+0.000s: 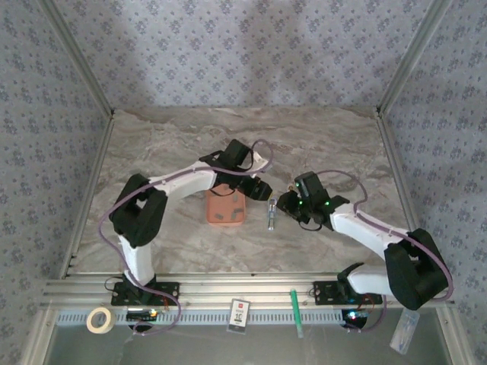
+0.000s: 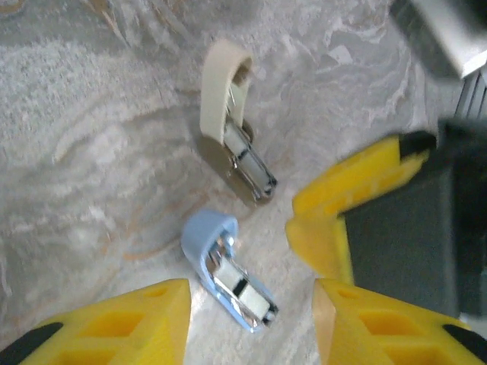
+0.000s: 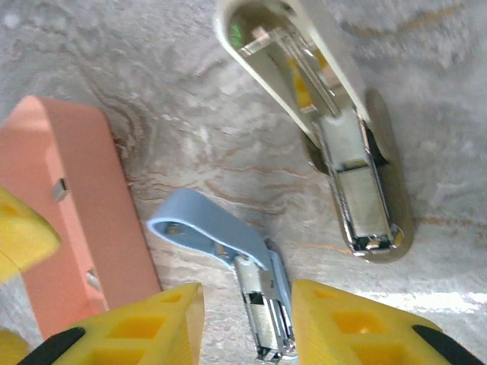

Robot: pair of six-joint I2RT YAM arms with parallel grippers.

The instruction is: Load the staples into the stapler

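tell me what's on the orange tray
Two short grey staples lie on the orange tray in the right wrist view. From above, the left arm covers the tray's far end, so anything lying there is hidden.

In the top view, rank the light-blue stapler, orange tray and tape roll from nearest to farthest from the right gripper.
1. Light-blue stapler, just left of the right gripper.
2. Orange tray, farther left, mid-table.
3. Tape roll, at the near-left corner.
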